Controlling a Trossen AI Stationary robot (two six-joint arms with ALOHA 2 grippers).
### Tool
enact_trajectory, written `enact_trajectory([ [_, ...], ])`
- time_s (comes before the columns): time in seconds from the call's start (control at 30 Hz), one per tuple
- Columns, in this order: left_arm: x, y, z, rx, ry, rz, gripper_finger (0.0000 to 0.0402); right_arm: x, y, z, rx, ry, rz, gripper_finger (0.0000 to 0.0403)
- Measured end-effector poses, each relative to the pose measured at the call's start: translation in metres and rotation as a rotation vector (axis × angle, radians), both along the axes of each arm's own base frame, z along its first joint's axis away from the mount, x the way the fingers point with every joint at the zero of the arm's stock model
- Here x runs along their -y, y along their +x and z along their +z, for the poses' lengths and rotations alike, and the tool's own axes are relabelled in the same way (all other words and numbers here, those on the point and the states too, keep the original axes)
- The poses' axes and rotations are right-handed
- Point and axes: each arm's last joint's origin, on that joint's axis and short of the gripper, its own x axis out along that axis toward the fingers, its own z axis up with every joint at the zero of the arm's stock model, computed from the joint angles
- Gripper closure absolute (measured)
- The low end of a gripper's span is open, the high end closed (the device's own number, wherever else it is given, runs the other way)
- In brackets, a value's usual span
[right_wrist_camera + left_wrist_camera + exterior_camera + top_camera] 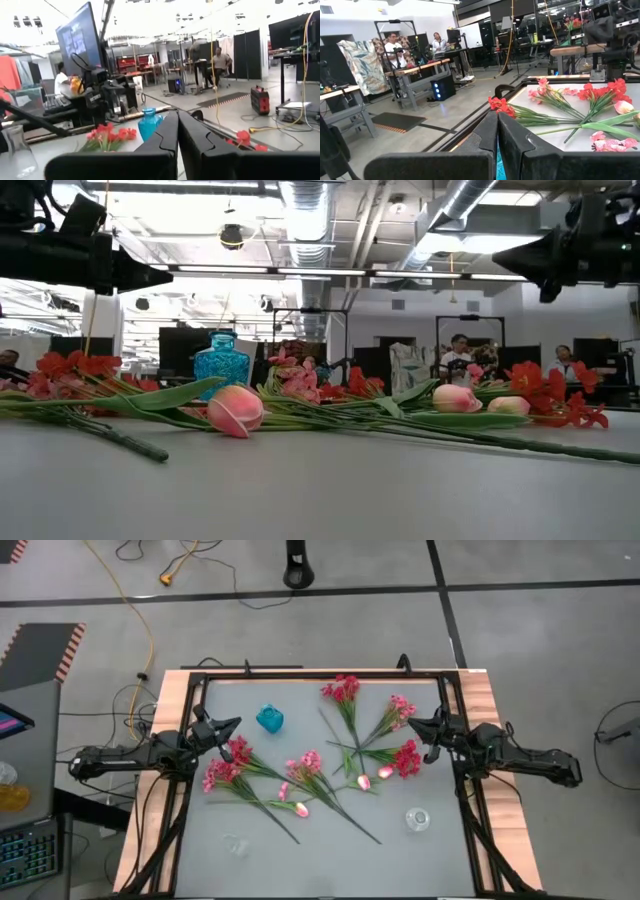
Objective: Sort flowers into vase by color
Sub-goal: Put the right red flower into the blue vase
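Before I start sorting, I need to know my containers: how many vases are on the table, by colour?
Blue vase: 1
Clear glass vases: 2
Total: 3

Flower sprigs (pixel 330 765) lie scattered across the table's (pixel 320 850) middle; one vase (pixel 269 719) stands behind them, two others, apparently glass (pixel 417 819) (pixel 235 844), stand nearer the front edge.

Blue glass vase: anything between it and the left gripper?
Nothing visible. In the high view the blue glass vase stands alone on bare grey table, beside the shut left gripper. The red and pink artificial flowers lie nearer the table's middle, off that line.
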Motion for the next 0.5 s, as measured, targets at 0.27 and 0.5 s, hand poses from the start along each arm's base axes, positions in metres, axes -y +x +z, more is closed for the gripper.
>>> enact_trajectory([
  [0.27, 0.000, 0.000, 0.000, 0.001, -0.001, -0.001, 0.0401, 0.000, -0.002, 0.009, 0.124, 0.067, 0.018, 0.0277],
  [0.5, 0.000, 0.000, 0.000, -0.002, 0.004, 0.000, 0.0401, 0.000, -0.004, 0.013, 0.173, 0.069, 0.025, 0.0151],
])
